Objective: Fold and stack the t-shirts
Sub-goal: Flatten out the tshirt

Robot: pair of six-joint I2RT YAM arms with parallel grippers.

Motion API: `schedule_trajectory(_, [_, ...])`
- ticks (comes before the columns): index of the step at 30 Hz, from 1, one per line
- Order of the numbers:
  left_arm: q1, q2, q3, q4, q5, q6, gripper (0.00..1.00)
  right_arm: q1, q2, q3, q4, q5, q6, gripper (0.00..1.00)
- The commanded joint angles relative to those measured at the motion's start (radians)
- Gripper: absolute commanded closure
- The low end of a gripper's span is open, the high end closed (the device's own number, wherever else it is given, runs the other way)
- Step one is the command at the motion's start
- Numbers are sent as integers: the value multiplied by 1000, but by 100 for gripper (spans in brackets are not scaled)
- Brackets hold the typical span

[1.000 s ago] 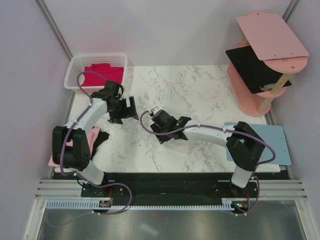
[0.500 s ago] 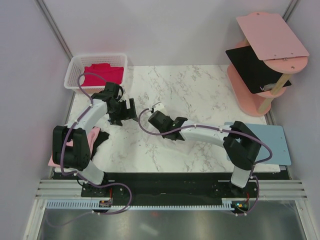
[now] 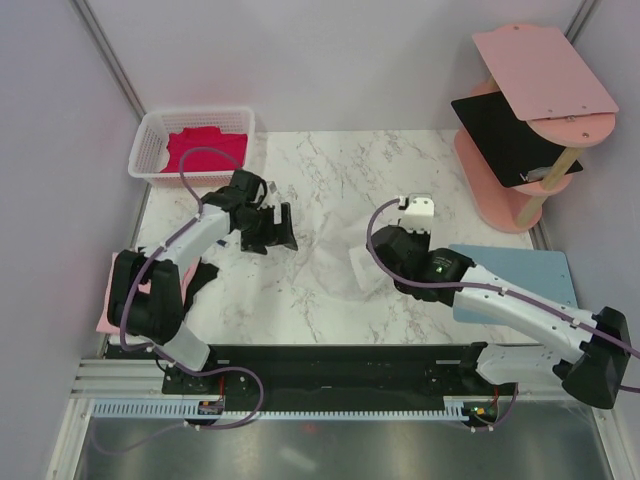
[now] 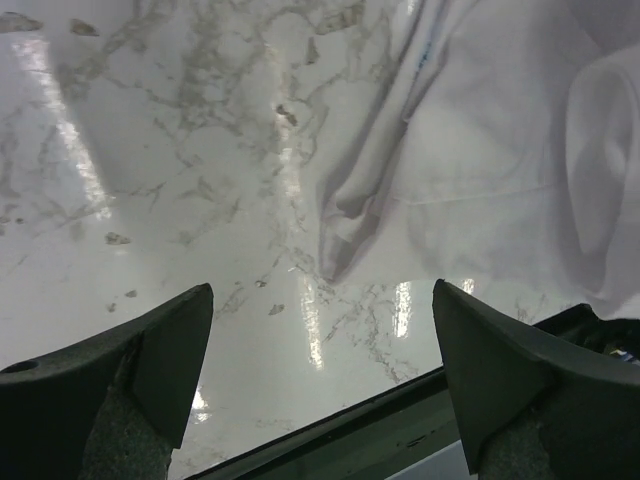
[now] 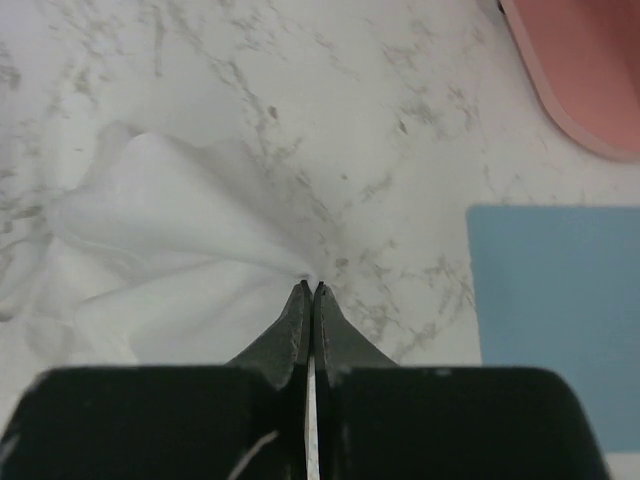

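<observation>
The white t-shirt [image 3: 332,264] lies crumpled on the marble table [image 3: 330,170], pale against it. My right gripper [image 5: 312,288] is shut on a pinch of its cloth [image 5: 170,250], which fans out to the left of the tips; from above this gripper [image 3: 378,258] hangs right of centre. My left gripper [image 4: 320,370] is open and empty over bare marble, with the shirt's edge [image 4: 470,170] ahead and to the right; from above it [image 3: 272,228] sits left of centre. A magenta-red t-shirt [image 3: 205,148] fills the basket. Light pink [image 3: 106,318] and black [image 3: 198,274] t-shirts lie by the left arm's base.
A white basket [image 3: 150,125] stands at the back left. A pink shelf [image 3: 545,70] stands at the back right with a flat black item [image 3: 505,135] on its middle board. A light-blue mat [image 3: 555,290] lies at the right edge, near the right arm.
My right gripper has shut on the white t-shirt and drawn it to the right as the arm swung out. My left gripper has moved right, toward the table's middle.
</observation>
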Motion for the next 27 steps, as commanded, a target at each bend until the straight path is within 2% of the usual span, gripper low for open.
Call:
schedule_trajectory(1, [-120, -3, 22, 75, 28, -7, 4, -44, -27, -68, -307, 99, 332, 100])
schedule_trajectory(3, [-178, 22, 31, 83, 19, -15, 4, -48, -62, -101, -398, 73, 470, 100])
schedule_trajectory(4, [-196, 46, 38, 91, 14, -24, 4, -45, -79, -117, -410, 56, 494, 95])
schedule_trajectory(7, [-268, 89, 58, 103, -3, -38, 4, -47, -142, -150, -389, 13, 477, 88])
schedule_trajectory(9, [-319, 109, 75, 108, -24, -40, 4, -45, -177, -154, -317, -14, 367, 62])
schedule_trajectory(10, [-333, 117, 90, 111, -30, -43, 4, -45, -186, -155, -292, -24, 339, 36])
schedule_trajectory(12, [-363, 145, 107, 115, -44, -46, 4, -45, -200, -163, -202, -45, 268, 15])
schedule_trajectory(13, [-370, 154, 121, 117, -50, -52, 4, -47, -197, -164, -176, -65, 218, 2])
schedule_trajectory(19, [-382, 192, 141, 119, -107, -63, 4, -44, -64, -151, -4, -211, 81, 2])
schedule_trajectory(23, [-382, 209, 147, 117, -161, -60, 4, -45, 159, -114, 41, -255, 74, 2])
schedule_trajectory(27, [-379, 217, 157, 118, -202, -66, 4, -45, 329, -75, 42, -217, 81, 2])
